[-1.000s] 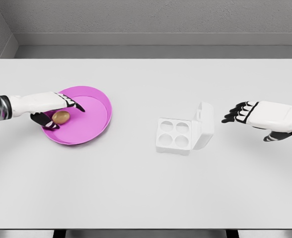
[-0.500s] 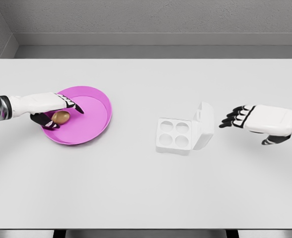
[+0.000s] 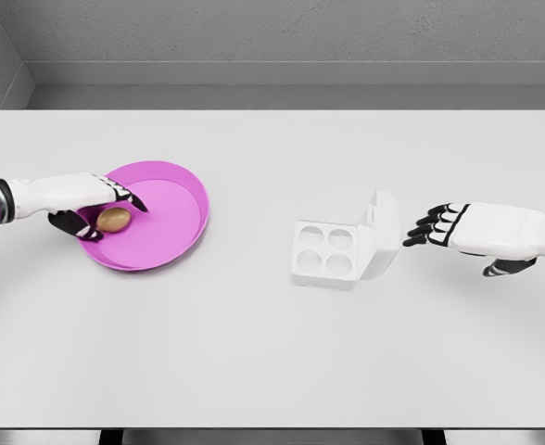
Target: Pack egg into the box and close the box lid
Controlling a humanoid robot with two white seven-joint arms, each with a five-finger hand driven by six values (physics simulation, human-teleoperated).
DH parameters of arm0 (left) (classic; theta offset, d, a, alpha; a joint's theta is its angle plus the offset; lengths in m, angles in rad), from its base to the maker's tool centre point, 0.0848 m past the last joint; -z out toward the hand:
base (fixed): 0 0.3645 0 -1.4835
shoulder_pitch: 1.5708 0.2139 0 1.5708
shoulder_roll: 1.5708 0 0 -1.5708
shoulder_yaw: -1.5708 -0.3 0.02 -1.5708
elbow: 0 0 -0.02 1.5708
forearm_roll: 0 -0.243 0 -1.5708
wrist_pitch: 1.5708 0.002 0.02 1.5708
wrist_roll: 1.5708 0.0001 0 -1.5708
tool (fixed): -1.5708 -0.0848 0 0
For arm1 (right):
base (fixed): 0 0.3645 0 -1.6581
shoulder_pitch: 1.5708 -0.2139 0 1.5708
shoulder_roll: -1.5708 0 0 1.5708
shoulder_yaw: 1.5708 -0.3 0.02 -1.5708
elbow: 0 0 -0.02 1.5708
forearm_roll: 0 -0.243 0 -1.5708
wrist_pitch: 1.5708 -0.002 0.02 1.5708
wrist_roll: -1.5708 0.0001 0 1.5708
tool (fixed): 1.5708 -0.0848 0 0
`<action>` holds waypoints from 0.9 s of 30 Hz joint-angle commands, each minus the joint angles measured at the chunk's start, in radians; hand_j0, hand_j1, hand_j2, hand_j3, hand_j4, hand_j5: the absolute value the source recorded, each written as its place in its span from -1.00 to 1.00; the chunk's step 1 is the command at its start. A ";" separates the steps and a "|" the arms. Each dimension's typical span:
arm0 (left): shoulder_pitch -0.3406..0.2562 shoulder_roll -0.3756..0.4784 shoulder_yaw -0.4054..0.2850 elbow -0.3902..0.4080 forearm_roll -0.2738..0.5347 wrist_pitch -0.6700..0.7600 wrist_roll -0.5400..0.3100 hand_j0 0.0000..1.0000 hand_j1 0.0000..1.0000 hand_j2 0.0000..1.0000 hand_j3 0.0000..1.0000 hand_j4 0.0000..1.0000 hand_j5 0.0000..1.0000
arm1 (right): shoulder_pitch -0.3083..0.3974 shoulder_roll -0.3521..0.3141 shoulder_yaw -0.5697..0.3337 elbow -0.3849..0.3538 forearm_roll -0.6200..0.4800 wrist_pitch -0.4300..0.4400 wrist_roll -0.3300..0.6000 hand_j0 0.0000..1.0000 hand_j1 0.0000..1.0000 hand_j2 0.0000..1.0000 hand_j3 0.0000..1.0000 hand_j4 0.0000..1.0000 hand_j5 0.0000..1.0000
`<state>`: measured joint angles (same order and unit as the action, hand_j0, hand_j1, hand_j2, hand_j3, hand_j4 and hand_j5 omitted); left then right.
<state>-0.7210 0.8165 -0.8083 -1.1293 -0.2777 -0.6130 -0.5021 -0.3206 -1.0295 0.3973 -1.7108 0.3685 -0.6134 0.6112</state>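
Egg first: the small brown oval egg [image 3: 114,219] lay in the left part of the shallow round magenta plastic plate [image 3: 175,218], close to its left rim. The left hand [image 3: 87,202] reached in from the left edge of the white tabletop [image 3: 254,352] and was cupped around the egg, its dark-tipped fingers [image 3: 132,197] arched over the top and far side while the thumb [image 3: 73,224] curled in low on the near side. The egg sat in the gap between them, seemingly touching; whether it was lifted clear of the plate I could not tell.

Well to the right, near the middle of the table, stood the white square four-cup egg box [image 3: 326,253]. Its four round hollows held nothing, and its hinged lid [image 3: 382,235] stood upright along the right edge.

The right hand [image 3: 476,232] hovered just to the right of that raised lid, palm down, with its dark fingers [image 3: 427,230] loosely spread and pointing toward the lid, not touching it and holding nothing.
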 commanded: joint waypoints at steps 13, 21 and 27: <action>0.003 0.001 0.000 -0.001 0.005 0.002 -0.001 0.33 0.33 0.33 0.33 0.33 0.33 | 0.002 -0.001 0.000 -0.007 -0.005 0.003 0.000 1.00 1.00 1.00 1.00 1.00 1.00; 0.005 0.000 -0.003 -0.006 0.003 0.002 -0.001 -0.01 -0.01 -0.01 -0.01 -0.01 -0.01 | 0.002 -0.001 0.002 -0.006 -0.005 0.003 0.000 1.00 1.00 1.00 1.00 1.00 1.00; 0.002 -0.002 -0.002 -0.007 0.003 0.002 -0.001 -0.19 -0.19 -0.19 -0.19 -0.19 -0.19 | 0.002 -0.001 0.002 -0.007 -0.006 0.003 0.000 1.00 1.00 1.00 1.00 1.00 1.00</action>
<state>-0.7194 0.8151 -0.8115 -1.1356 -0.2804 -0.6130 -0.5037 -0.3191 -1.0296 0.3989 -1.7176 0.3679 -0.6134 0.6112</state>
